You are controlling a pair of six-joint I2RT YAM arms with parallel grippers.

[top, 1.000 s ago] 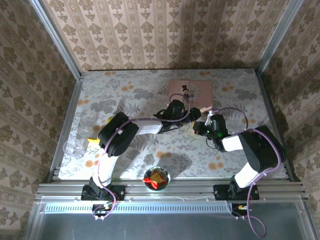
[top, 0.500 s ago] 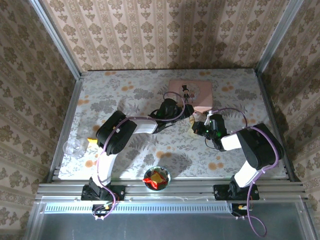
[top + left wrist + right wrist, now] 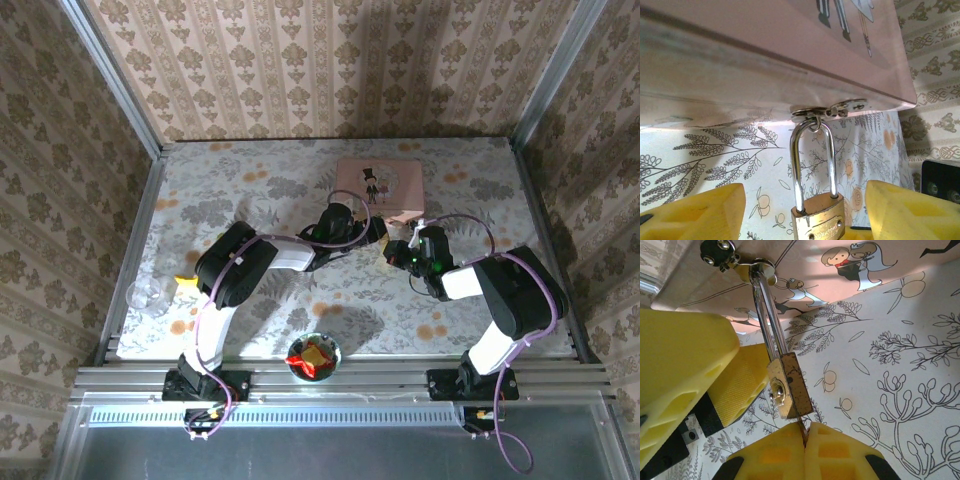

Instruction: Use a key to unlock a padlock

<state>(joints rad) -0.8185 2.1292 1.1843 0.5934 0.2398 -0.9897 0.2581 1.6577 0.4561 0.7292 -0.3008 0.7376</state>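
**Colleague:** Where is the padlock sitting?

**Me:** I have the padlock (image 3: 817,220) at the bottom centre of my left wrist view. Both legs of its silvery shackle (image 3: 811,160) run into the brass body. The loop hangs from the hasp (image 3: 829,109) on the edge of the pink tin box (image 3: 790,45), which spans the top of that frame.

**Colleague:** And the key?

**Me:** The key (image 3: 801,425) is a thin dark sliver at the bottom centre of my right wrist view, its tip at the padlock's lower corner. I cannot tell whether it is in the keyway.

**Colleague:** End effectors?

**Me:** My right end effector (image 3: 804,434) is clenched on the key, yellow fingers pressed together. My left end effector (image 3: 804,212) is released. Its fingers (image 3: 695,212) stand either side of the padlock body with gaps showing.

**Colleague:** Underneath?

**Me:** The flower-printed desk (image 3: 900,365). In the top view both arms meet just below the box, right of centre.
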